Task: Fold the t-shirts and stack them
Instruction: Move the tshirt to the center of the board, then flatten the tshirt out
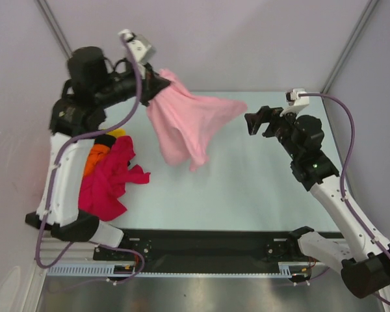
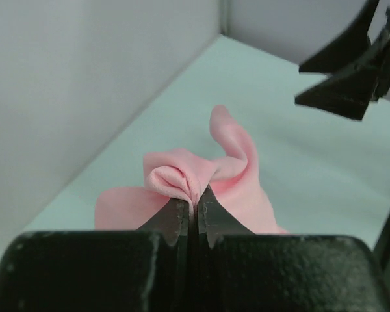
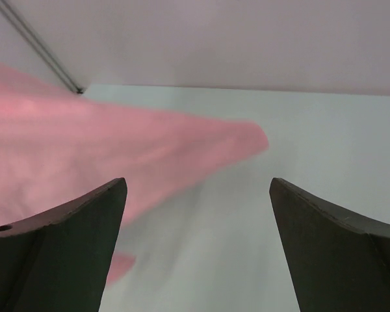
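The left gripper (image 2: 196,205) was clamped tight on a bunched fold of the light pink t-shirt (image 1: 182,123), which hung from it over the table (image 1: 247,195) at upper centre of the top view. The right gripper (image 1: 255,122) stood spread wide and held nothing, just beside the shirt's outstretched corner. The cloth looked light and limp and likely to crumple, so that free corner seemed the sensible second hold. A magenta-red t-shirt (image 1: 110,179) and an orange t-shirt (image 1: 97,155) lay heaped at the left.

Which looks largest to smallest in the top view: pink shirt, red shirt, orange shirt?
1. pink shirt, but it is held up nearer the camera, so its lead over red is unsure
2. red shirt
3. orange shirt, mostly hidden
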`<action>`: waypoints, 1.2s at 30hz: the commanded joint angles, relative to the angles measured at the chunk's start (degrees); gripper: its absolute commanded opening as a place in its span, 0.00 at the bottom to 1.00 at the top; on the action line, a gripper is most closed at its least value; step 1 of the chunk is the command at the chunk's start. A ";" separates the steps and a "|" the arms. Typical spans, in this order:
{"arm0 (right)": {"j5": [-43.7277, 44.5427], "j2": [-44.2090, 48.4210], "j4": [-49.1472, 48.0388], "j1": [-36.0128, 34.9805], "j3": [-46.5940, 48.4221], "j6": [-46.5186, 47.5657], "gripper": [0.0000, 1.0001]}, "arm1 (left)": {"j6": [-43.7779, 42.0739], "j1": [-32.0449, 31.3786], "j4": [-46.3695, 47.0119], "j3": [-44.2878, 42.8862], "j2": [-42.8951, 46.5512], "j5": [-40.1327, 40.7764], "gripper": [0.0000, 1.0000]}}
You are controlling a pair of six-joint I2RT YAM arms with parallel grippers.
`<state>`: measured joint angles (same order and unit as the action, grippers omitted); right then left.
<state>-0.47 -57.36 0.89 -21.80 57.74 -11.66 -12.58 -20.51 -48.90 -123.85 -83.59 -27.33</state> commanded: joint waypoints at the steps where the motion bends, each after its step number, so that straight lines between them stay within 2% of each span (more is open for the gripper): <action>1: 2.93 -1.78 9.56 3.25 4.49 -3.89 1.00 | 3.96 -3.39 2.14 6.07 -8.94 -6.15 0.01; 4: 3.80 -2.93 15.01 5.36 5.37 -4.86 1.00 | 6.42 -3.83 2.93 5.82 -16.15 -8.44 0.03; 6: 6.78 -3.37 18.60 4.67 5.46 -3.90 0.96 | 6.25 -3.75 5.91 5.99 -21.49 -5.13 0.05; 8: 8.90 -4.94 20.99 3.26 6.33 -3.90 0.93 | 5.38 -3.48 8.29 5.56 -25.37 -1.86 0.16; 9: 9.86 -5.82 23.17 2.30 6.77 -4.07 0.92 | 4.76 -2.87 9.95 3.99 -27.13 -0.54 0.25; 10: 10.31 -7.40 23.98 -0.15 7.56 -4.07 0.91 | 4.15 -2.43 10.32 2.66 -31.24 1.21 0.50; 11: 10.31 -8.28 24.86 -1.56 7.92 -3.98 0.89 | 3.71 -1.82 10.58 1.52 -32.93 1.84 0.64; 12: 10.66 -9.16 26.26 -3.14 8.01 -3.98 0.87 | 4.14 -0.07 10.41 -0.93 -34.78 2.37 0.86; 14: 10.06 -11.10 27.24 -8.06 7.49 -4.51 0.84 | 7.81 3.70 9.53 -2.27 -36.56 1.51 0.96; 15: 8.74 -11.63 27.33 -9.82 7.04 -4.34 0.84 | 7.92 4.94 10.05 1.12 -35.51 0.19 1.00; 19: 7.33 -14.96 27.42 -22.80 4.15 -3.20 0.85 | 7.48 10.22 11.55 15.45 -24.63 0.08 1.00; 21: 4.87 -19.78 26.54 -29.65 3.26 1.26 0.86 | 5.91 14.16 10.76 23.45 -16.38 1.41 1.00; 22: 4.34 -19.80 26.54 -31.62 3.61 1.29 0.87 | 5.81 14.18 10.76 26.18 -16.34 1.40 1.00; 24: 4.25 -24.27 25.92 -35.31 3.87 6.81 0.88 | 5.72 17.78 11.37 33.37 -10.56 0.26 1.00; 26: 5.20 -28.57 27.84 -38.56 5.71 11.02 0.88 | 5.81 20.24 10.50 36.56 -7.48 2.09 1.00; 30: 3.81 -41.39 31.71 -38.84 12.82 11.57 0.79 | 4.93 25.69 8.92 41.32 -1.24 3.34 1.00; 36: 5.40 -48.89 37.17 -39.02 17.58 12.54 0.72 | 3.35 27.72 7.69 43.70 3.61 3.25 1.00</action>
<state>4.36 -105.27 33.71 -60.75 71.70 -0.91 -7.55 6.63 -40.60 -81.06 -83.13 -24.08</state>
